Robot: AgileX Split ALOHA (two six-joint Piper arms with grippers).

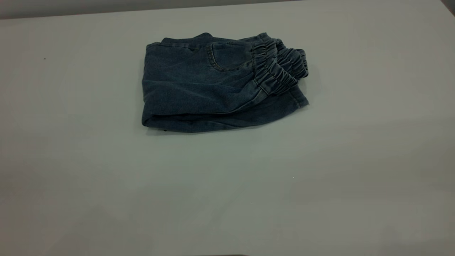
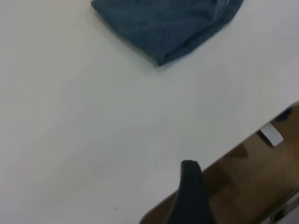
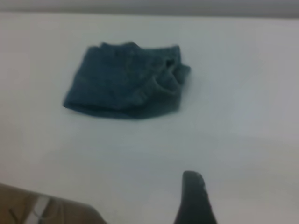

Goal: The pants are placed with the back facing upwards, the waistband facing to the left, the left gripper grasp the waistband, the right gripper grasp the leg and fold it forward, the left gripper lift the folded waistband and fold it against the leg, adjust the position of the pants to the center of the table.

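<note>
Pants lie folded into a compact rectangular bundle on the white tabletop, toward the far half in the exterior view and slightly left of the midline. The elastic waistband is doubled over and sits on the bundle's right end, gathered in ruffles. A back pocket with a curved seam faces up just left of the waistband. The fold edge runs along the bundle's left side, and the lower layer sticks out a little at the near-right corner.

Open surface surrounds the bundle on all sides: a wide bare band on the near side, broad margins to left and right, a narrower strip to the far edge. The left wrist view shows the tabletop's edge with brown floor beyond it, well apart from the pants.

Neither arm enters the exterior view. The left tool shows as one dark finger tip above the tabletop's edge; the right tool shows the same way, hanging over bare tabletop, well clear of the pants. Cannot tell for either whether the fingers are spread or pressed together. Neither touches the denim.

No brand, label or legible writing is visible.
</note>
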